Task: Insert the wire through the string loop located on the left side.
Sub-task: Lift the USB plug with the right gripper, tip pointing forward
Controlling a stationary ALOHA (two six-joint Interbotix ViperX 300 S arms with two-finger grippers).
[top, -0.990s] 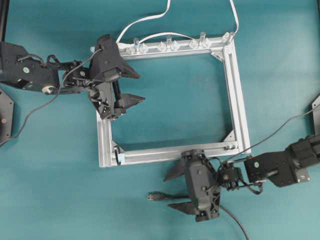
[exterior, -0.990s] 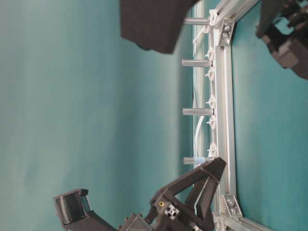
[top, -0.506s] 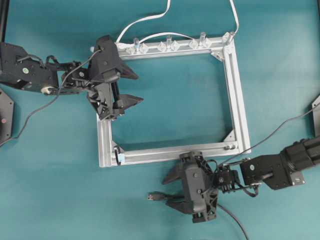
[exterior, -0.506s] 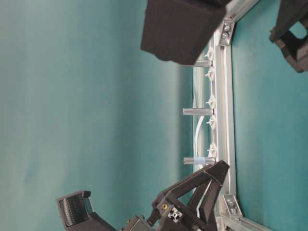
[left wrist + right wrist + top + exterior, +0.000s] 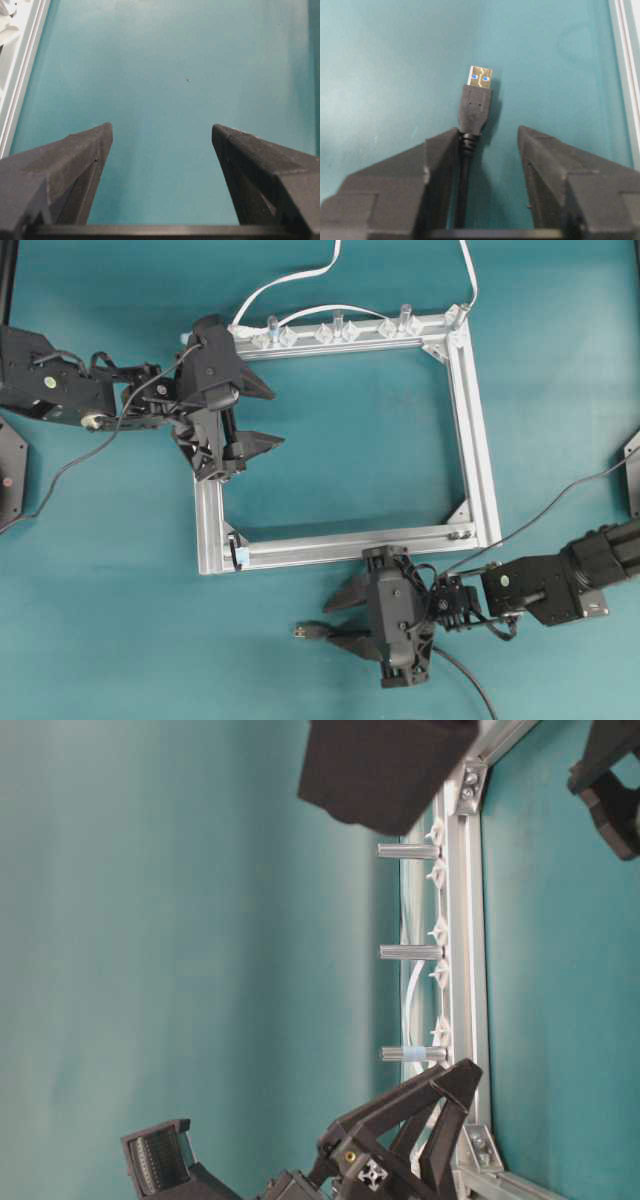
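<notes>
Right wrist view: right gripper (image 5: 487,145) half-open astride the wire (image 5: 475,105), grip unclear.

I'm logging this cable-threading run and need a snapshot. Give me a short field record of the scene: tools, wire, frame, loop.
left tool: jaws wide apart, nothing between them, above the frame's upper-left corner
right tool: jaws partly closed around the wire, not yet clamped; one finger touches the cable, a gap remains at the other
wire: black cable on the table below the frame, plug pointing away from the right tool
frame: aluminium rectangle lying flat on the teal table
string loop: at the frame's lower-left corner, wire not through it
white cables: run off beyond the frame's top rail
</notes>
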